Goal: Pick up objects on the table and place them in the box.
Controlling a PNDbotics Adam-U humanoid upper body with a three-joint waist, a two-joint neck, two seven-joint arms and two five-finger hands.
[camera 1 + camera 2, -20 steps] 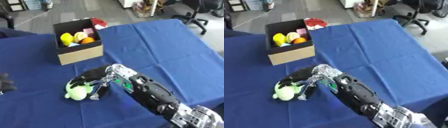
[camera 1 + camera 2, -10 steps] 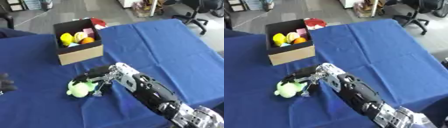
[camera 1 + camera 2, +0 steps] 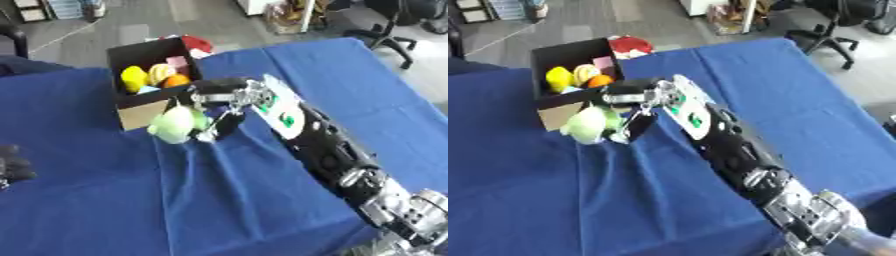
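I see my right hand (image 3: 214, 102) in the upper middle of the frame, its black fingers curled around a soft pale green rounded toy (image 3: 178, 124). The toy is lifted off the blue cloth-covered worktop (image 3: 262, 200) and hangs just in front of the open brown cardboard box (image 3: 144, 95) at upper left. Inside the box lie a yellow rounded item (image 3: 134, 78), an orange ball (image 3: 177, 80) and a pink block (image 3: 178, 62). A red item (image 3: 199, 44) sits just behind the box. My right arm stretches diagonally from the lower right corner. My left hand (image 3: 12, 165) shows dark at the left edge; I cannot tell how its fingers stand.
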